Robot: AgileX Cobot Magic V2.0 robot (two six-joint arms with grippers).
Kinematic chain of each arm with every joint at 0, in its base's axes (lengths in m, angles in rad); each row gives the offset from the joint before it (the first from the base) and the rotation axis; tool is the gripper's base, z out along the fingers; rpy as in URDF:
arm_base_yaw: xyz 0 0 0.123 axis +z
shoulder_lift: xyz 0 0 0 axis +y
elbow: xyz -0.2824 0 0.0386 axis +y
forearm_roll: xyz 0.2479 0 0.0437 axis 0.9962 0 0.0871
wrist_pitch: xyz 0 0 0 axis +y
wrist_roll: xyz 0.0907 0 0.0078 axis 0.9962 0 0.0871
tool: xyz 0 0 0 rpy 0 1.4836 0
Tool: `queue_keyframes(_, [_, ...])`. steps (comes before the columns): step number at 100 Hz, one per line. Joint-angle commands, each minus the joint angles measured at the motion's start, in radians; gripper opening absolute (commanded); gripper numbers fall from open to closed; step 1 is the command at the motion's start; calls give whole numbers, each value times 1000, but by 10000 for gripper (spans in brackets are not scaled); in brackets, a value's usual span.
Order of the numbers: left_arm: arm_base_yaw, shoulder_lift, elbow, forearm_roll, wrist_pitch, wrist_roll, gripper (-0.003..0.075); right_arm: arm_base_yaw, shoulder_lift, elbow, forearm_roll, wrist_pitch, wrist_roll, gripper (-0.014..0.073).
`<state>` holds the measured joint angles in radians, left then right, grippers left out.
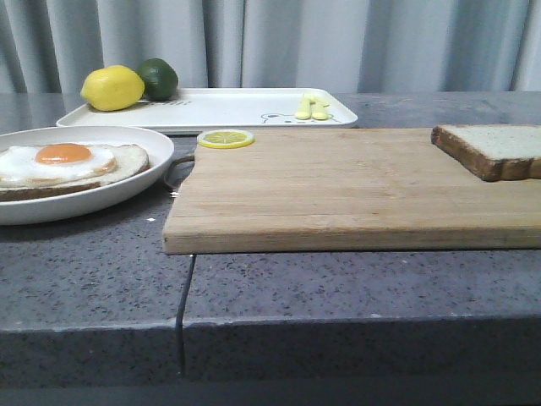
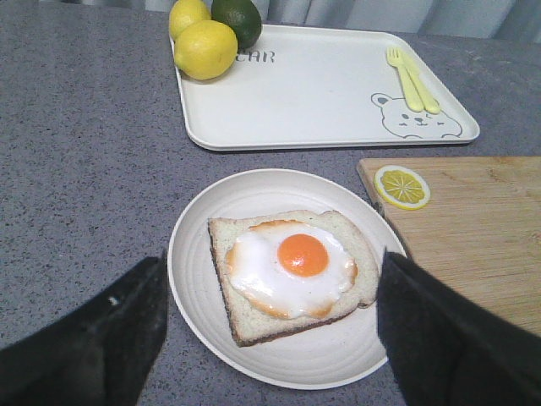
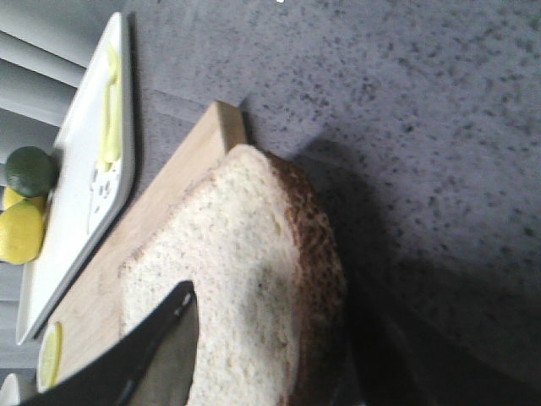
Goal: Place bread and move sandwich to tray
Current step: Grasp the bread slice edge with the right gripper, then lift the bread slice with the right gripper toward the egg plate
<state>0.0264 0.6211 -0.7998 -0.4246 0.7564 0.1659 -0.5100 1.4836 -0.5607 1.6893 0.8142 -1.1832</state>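
Grey curtains back a speckled counter [image 1: 338, 279]. On the wooden board's [image 1: 338, 186] right end lies the bread [image 1: 494, 148], under the right end effector [image 3: 254, 355], fingers spread astride it. Left end effector [image 2: 270, 326], released, straddles the sandwich [image 2: 292, 275].

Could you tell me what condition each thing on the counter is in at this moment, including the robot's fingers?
bread: lying flat on the wooden board, uneaten.
sandwich: open-faced, egg on top, on its plate.
tray: holds two lemons, a lime and a small fork.
lemon slice: flat on the board's corner.
left fingers: open, either side of the plate.
right fingers: at the bread; grip unclear.
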Motion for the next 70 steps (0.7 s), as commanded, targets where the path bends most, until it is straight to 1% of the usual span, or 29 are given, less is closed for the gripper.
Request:
queue_keyframes(1, [-3,5,-29,-29,-59,-9,484,-7,3,-13,25,46,-7,417])
queue_keyframes(15, [-3,5,-29,-29,-59,-9,484,-7,9,-13,25,41,-7,405])
queue_keyframes(27, [-3,5,-29,-29,-59,-9,484,-7,9,-13,25,28,-7,336])
queue_keyframes(37, [-3,5,-29,-29,-59,-9,484,-7,9,-13,14,17,-7,300])
queue_keyframes(61, [-3,5,-29,-29,-59,-9,484,-7,9,-13,-8,-16,-7,297])
queue_keyframes(66, [-3,5,-29,-29,-59,-9,484,-7,9,-13,-8,-17,-7,276])
queue_keyframes(70, [-3,5,-29,-29,-59,-9,484,-7,9,-13,-8,-18,-7,236])
